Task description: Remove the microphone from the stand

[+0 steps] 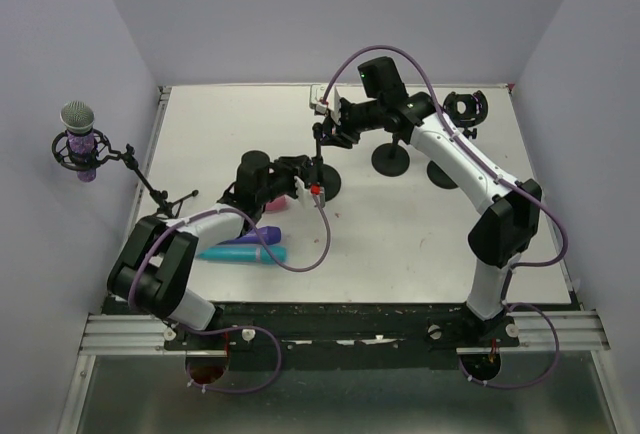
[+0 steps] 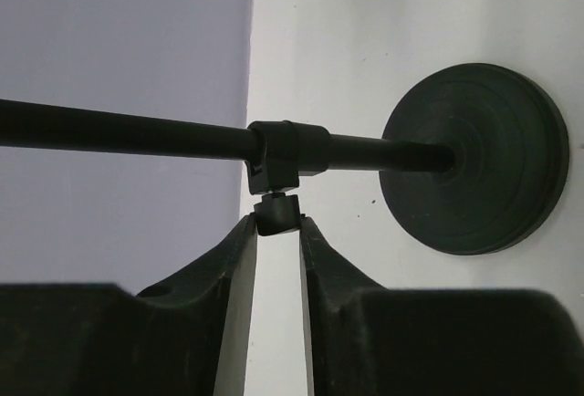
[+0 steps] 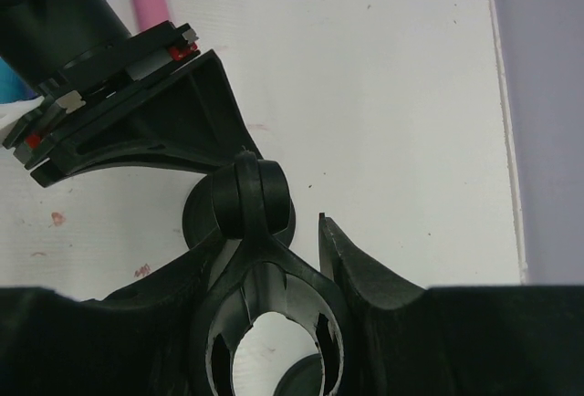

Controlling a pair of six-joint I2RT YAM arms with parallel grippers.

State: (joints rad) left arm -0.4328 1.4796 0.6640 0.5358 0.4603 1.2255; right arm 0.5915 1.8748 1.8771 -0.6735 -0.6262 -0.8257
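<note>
the teal microphone lies flat on the tabletop by the left arm (a purple one touches it). left claw pinches a knob on the stand; right claw straddles the clip, grip unclear.

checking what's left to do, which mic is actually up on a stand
The silver-headed purple microphone, in the shock mount at far left. The teal microphone and plain purple microphone lie flat on the table.

Black stand upright (round base), teal microphone lying flat
</note>
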